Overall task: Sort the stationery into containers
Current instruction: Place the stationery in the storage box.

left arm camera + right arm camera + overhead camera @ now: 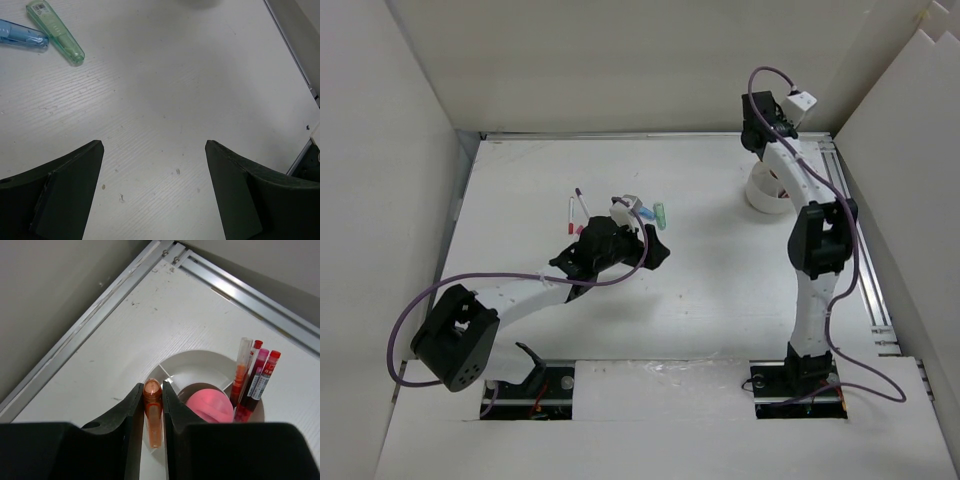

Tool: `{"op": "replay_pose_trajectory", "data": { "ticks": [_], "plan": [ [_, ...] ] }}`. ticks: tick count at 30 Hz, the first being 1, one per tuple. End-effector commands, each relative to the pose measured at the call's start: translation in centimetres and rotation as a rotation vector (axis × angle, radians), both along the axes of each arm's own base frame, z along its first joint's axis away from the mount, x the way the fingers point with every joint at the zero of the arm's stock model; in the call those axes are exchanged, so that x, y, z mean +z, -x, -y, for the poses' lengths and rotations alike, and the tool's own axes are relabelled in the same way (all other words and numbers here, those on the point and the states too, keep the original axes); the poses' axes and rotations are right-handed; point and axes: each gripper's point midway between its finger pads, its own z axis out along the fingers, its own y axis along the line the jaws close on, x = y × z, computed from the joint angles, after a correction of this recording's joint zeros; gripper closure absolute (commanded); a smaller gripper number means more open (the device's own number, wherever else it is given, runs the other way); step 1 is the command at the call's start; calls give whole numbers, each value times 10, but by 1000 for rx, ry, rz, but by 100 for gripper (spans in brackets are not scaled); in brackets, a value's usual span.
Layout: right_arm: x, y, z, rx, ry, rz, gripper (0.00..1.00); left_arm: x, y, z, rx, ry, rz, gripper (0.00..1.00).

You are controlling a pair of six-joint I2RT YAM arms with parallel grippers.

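Right wrist view gives you the clearest read: the right jaws are closed on an orange pen (153, 415), which is pinched lengthwise between the two fingers with its rounded end pointing forward. It sits just over the near rim of the white cup (196, 358). The cup stands on the surface (165, 325) in the far corner, close to the metal rails (240, 295). Inside it you can see dividers. A pink eraser piece (210, 407) lies in one compartment. Leaning at the right side are a clear pen with orange ink (242, 371) and three red or pink pens (259, 382). In the left wrist view, the left jaws stand wide apart with only bare surface between them. Ahead of them and to the left, a green marker (55, 31) and a blue marker (22, 35) lie just beside each other. From the top external view, you can see the left arm reaching to mid-surface. Two thin white pens (576, 208) lie loose just beyond it, well apart from the cup at the far right.
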Motion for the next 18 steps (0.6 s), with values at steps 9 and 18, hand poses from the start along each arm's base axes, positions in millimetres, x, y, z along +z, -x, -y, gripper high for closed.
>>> {"op": "replay_pose_trajectory", "data": {
  "ticks": [9,18],
  "plan": [
    [-1,-12,9,-63,115,-5,99,17,-2,3,-12,26,45,19],
    [-21,-14,3,-52,124,-43,98,17,-2,3,-12,26,45,19]
  ]
}}
